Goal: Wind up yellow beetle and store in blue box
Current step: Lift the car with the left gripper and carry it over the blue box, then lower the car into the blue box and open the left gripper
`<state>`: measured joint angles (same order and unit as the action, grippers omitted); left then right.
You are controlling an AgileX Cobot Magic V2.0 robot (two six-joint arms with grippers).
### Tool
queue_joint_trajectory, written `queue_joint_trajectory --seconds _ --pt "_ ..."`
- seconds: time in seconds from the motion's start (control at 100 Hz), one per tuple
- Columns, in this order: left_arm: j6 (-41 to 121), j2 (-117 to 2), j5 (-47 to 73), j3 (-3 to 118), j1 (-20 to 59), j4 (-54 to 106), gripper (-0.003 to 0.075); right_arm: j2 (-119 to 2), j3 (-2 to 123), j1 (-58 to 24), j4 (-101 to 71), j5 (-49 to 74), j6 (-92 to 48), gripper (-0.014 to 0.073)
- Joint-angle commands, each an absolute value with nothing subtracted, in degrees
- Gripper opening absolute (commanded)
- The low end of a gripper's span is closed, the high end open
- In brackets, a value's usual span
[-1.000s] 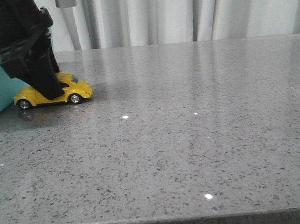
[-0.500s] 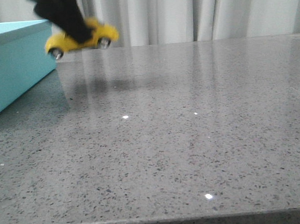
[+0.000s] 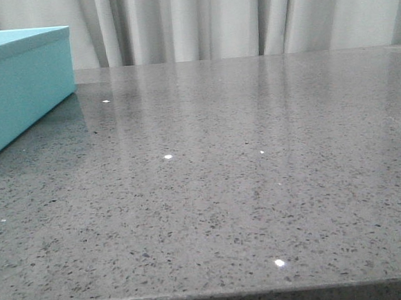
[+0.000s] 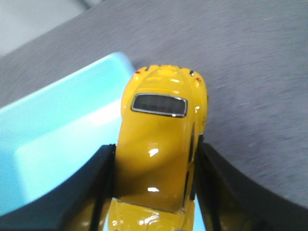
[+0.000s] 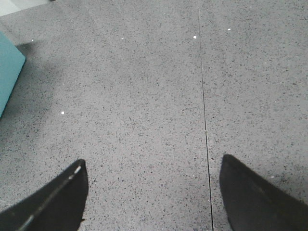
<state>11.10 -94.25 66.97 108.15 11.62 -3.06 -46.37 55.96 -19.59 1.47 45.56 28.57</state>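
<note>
My left gripper (image 4: 154,192) clamps the yellow beetle (image 4: 161,144) by its flanks, over the blue box's (image 4: 62,144) corner, nose-to-tail along my fingers; right gripper (image 5: 151,197) spread, empty.

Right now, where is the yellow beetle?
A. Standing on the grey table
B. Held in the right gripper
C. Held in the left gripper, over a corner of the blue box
C: the left wrist view shows the left gripper clamping the yellow beetle over a corner of the blue box.
</note>
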Motion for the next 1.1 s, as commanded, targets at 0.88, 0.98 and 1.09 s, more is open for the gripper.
queue_joint_trajectory --seconds 0.88,0.98,1.09 --pt "4.12 -105.45 72.4 109.8 0.19 -4.77 0.0169 -45.88 57.23 -19.67 1.68 41.99 28.03 0.0562" --pt "4.12 -107.12 72.72 109.67 0.19 -4.77 0.0169 -45.88 57.23 -19.67 1.68 41.99 28.03 0.0562" --pt "3.99 -108.22 72.82 109.67 0.19 -4.77 0.0169 -45.88 57.23 -19.67 1.63 41.99 28.03 0.0562"
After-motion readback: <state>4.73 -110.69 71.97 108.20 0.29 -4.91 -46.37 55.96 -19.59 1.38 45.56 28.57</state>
